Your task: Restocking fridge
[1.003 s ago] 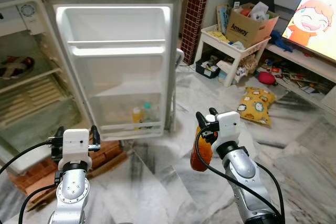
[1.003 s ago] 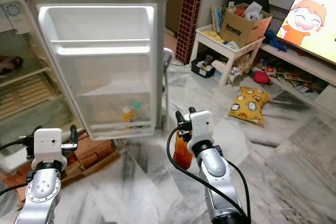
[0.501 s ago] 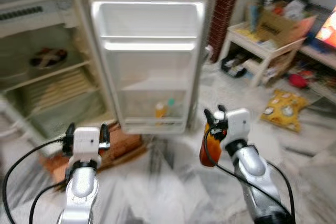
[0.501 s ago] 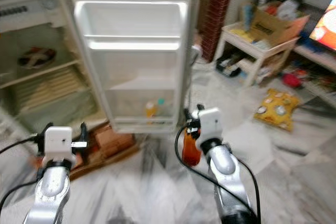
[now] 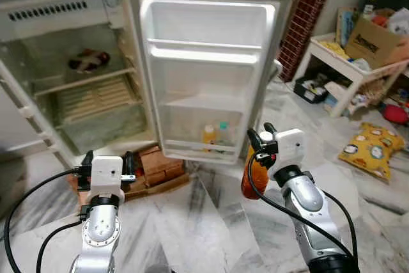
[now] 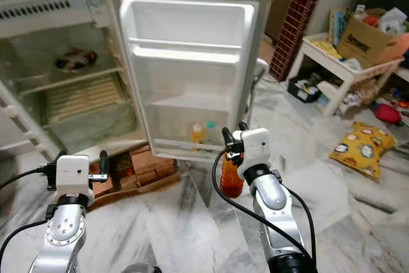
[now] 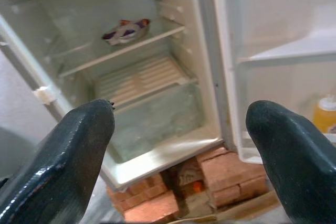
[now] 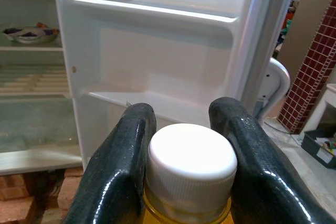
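While the right gripper (image 5: 261,142) clamps an orange bottle (image 5: 250,177) upright by its neck

Door shelf (image 5: 199,148) lies ahead and slightly left, nearer this arm; left gripper (image 5: 107,161) hangs spread, empty

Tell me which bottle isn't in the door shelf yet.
The orange bottle, gripped at its white cap by the right gripper. The two other bottles already stand in the door's bottom shelf.

The fridge (image 5: 77,75) is wide open w/ its door (image 5: 211,75) swung out in front of me. Top two door racks are bare, lots of room. Bottom door rack has two small bottles (image 5: 215,134) in the way. Inside, a bowl (image 5: 88,60) sits on the upper shelf; lower shelf is bare. Bricks (image 5: 156,164) lie under the fridge, near my left gripper (image 5: 107,165).
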You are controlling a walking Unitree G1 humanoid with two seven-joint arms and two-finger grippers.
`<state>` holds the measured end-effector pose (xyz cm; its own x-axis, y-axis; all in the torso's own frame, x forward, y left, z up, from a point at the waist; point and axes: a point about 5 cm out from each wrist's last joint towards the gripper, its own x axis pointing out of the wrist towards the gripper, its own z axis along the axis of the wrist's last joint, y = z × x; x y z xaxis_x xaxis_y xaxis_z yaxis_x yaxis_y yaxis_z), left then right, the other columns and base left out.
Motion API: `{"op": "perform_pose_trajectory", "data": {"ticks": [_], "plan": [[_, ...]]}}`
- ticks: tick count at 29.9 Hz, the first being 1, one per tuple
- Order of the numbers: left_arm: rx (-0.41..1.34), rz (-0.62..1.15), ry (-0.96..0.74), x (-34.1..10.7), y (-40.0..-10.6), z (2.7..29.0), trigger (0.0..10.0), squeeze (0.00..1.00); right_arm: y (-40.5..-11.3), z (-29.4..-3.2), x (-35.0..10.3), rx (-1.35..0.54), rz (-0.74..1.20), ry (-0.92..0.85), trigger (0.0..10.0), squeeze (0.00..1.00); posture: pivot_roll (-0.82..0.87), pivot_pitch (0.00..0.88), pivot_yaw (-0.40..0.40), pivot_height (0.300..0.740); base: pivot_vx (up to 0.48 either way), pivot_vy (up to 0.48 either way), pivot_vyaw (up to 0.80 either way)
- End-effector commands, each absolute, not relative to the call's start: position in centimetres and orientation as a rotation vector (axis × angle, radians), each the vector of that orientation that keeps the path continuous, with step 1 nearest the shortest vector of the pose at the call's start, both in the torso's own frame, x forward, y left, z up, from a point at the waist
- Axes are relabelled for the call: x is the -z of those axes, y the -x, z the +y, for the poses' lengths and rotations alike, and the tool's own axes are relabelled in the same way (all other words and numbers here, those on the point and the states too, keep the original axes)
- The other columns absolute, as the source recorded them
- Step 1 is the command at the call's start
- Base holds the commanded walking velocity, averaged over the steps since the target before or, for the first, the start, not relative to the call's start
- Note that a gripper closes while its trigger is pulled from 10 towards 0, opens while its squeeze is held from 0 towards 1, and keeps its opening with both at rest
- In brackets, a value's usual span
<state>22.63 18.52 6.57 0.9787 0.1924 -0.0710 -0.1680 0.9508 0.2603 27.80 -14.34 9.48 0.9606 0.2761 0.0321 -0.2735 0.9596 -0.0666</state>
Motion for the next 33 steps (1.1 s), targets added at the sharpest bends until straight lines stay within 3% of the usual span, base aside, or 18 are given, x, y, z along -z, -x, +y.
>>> {"op": "perform_pose_trajectory", "data": {"ticks": [1, 5, 14, 27, 33], "plan": [[-0.169, 0.101, -0.251, -6.34, -21.88, 18.64, 10.0, 0.00, -27.84, -14.67, -9.50, -0.272, -0.047, 0.057, 10.0, 0.00, 0.11, 0.000, -0.041, 0.740, 0.000, 0.000, 0.00], [-0.172, 0.110, -0.247, -6.08, -21.44, 18.78, 10.0, 0.00, -27.50, -15.01, -9.22, -0.266, -0.047, 0.071, 10.0, 0.00, 0.12, 0.000, -0.044, 0.740, 0.000, 0.000, 0.00], [-0.170, 0.109, -0.225, -6.06, -21.82, 18.52, 10.0, 0.00, -27.42, -15.12, -9.06, -0.283, -0.038, 0.072, 10.0, 0.00, 0.11, 0.000, -0.050, 0.740, 0.000, 0.000, 0.66], [-0.161, 0.106, -0.217, -6.04, -22.02, 18.31, 10.0, 0.00, -27.26, -14.56, -9.08, -0.322, -0.044, 0.050, 10.0, 0.00, 0.11, 0.000, -0.052, 0.740, 0.326, 0.000, 0.50], [-0.158, 0.105, -0.211, -6.06, -22.08, 18.22, 10.0, 0.00, -27.41, -14.59, -9.17, -0.325, -0.045, 0.041, 10.0, 0.00, 0.11, 0.000, -0.053, 0.740, 0.375, 0.000, 0.00]]}}
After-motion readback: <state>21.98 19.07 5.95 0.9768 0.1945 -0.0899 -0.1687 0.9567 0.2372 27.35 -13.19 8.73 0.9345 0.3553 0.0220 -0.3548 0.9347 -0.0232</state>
